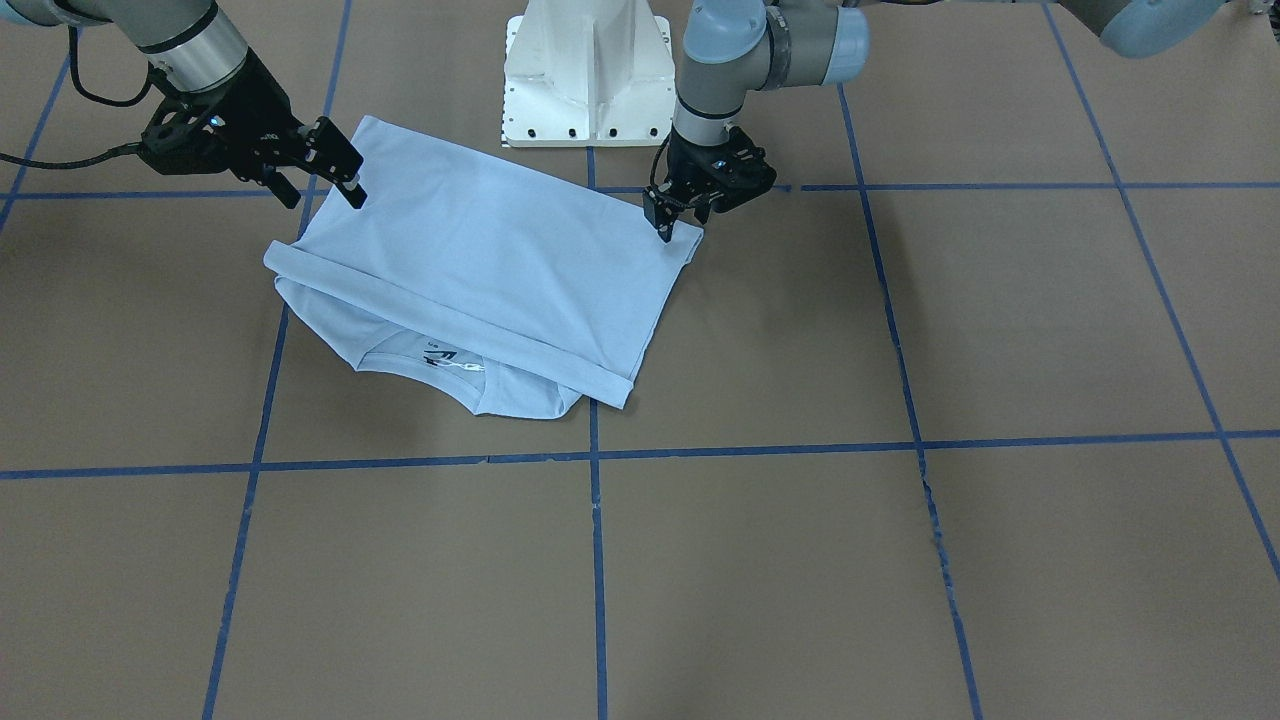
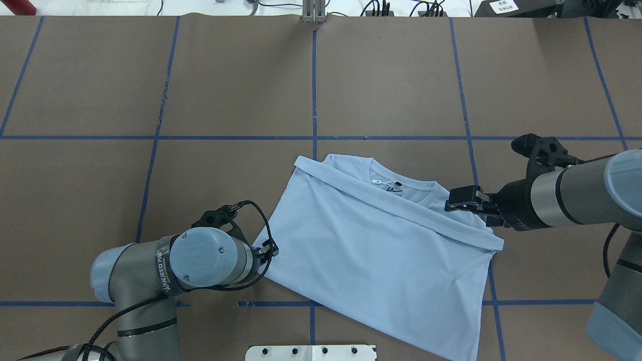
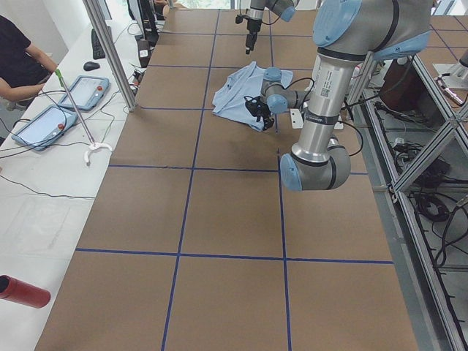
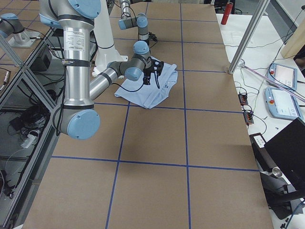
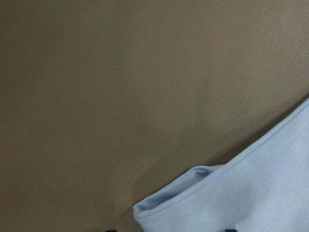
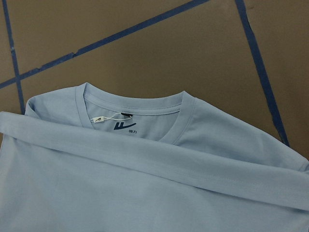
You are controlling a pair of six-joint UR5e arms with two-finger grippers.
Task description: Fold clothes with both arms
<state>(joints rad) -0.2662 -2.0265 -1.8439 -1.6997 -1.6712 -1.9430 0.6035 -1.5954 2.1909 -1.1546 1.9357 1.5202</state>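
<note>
Left gripper (image 1: 664, 228): standing fingers-down at the upper right corner of the T-shirt (image 1: 480, 260) in the front-facing view; jaws reading as parted, with only two dark tips showing at the wrist view's bottom edge, straddling the folded corner.

Right gripper (image 1: 326, 200): hovering with jaws spread wide over the T-shirt's upper left edge, gripping nothing.

T-shirt: lying folded over itself at upper centre of the brown table (image 1: 900, 560), a stitched edge band crossing just below the round neck, label (image 6: 99, 119) showing inside.
</note>
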